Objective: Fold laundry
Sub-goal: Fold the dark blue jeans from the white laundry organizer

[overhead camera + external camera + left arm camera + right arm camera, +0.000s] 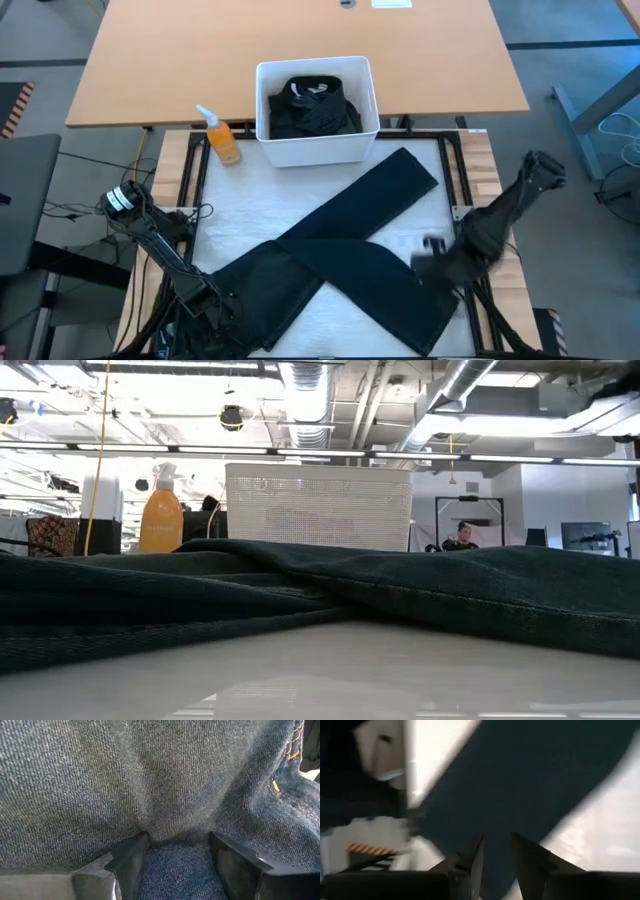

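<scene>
Dark denim trousers (340, 250) lie flat on the white table mat (240, 215). Their wide end is at the near left; one leg (395, 180) runs to the far right, another part (400, 295) to the near right. In the low view they (320, 590) stretch across the middle. My left gripper (212, 300) is open, set down on the wide end, and denim (170, 780) fills its wrist view. My right gripper (432, 255) hangs blurred above the near-right part. Its fingers stand a little apart, with nothing between them (497, 855). My left gripper comes at the trousers from above, slanting down, near their wide end. Both open fingertips (131, 856) rest against the denim, which creases a little at them. A strip of the cloth (175, 865) lies in the gap. The trousers stay flat on the mat.
A white bin (315, 145) holding dark clothes (312, 105) stands at the mat's far edge, also in the low view (318, 505). An orange spray bottle (222, 138) stands left of it. A wooden table (300, 40) lies beyond. Bare mat shows at the far left and right.
</scene>
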Robot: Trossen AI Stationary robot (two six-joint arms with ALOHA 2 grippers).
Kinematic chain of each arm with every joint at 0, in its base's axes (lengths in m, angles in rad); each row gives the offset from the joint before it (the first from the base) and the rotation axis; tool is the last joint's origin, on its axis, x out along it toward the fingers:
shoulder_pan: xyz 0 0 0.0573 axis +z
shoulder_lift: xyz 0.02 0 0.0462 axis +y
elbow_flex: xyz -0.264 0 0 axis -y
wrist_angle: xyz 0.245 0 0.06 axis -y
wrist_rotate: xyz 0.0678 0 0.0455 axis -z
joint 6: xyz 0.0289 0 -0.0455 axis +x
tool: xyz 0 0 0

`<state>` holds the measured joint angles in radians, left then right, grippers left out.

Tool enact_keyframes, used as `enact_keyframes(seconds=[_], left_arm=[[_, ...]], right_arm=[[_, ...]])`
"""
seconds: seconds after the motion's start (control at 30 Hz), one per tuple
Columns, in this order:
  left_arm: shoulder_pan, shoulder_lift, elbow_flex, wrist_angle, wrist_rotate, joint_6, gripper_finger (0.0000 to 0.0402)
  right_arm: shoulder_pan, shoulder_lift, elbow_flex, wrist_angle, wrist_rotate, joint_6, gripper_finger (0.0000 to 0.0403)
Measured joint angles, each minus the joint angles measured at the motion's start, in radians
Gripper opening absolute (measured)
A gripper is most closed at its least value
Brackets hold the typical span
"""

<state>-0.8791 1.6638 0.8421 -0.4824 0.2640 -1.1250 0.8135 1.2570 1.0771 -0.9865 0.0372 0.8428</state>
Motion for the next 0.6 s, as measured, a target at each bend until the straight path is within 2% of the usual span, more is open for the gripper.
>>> enact_keyframes(seconds=[0.2, 0.47, 0.6], left_arm=[[0.000, 0.000, 0.000, 0.001, -0.001, -0.001, 0.0217], [0.000, 0.000, 0.000, 0.007, -0.003, -0.047, 0.0217], [0.000, 0.000, -0.001, 0.028, -0.003, -0.066, 0.0217]], right_arm=[[0.180, 0.086, 0.000, 0.183, 0.000, 0.137, 0.0126], [0.278, 0.216, 0.000, 0.329, -0.016, 0.207, 0.0126], [0.303, 0.270, 0.001, 0.348, -0.037, 0.230, 0.0126]])
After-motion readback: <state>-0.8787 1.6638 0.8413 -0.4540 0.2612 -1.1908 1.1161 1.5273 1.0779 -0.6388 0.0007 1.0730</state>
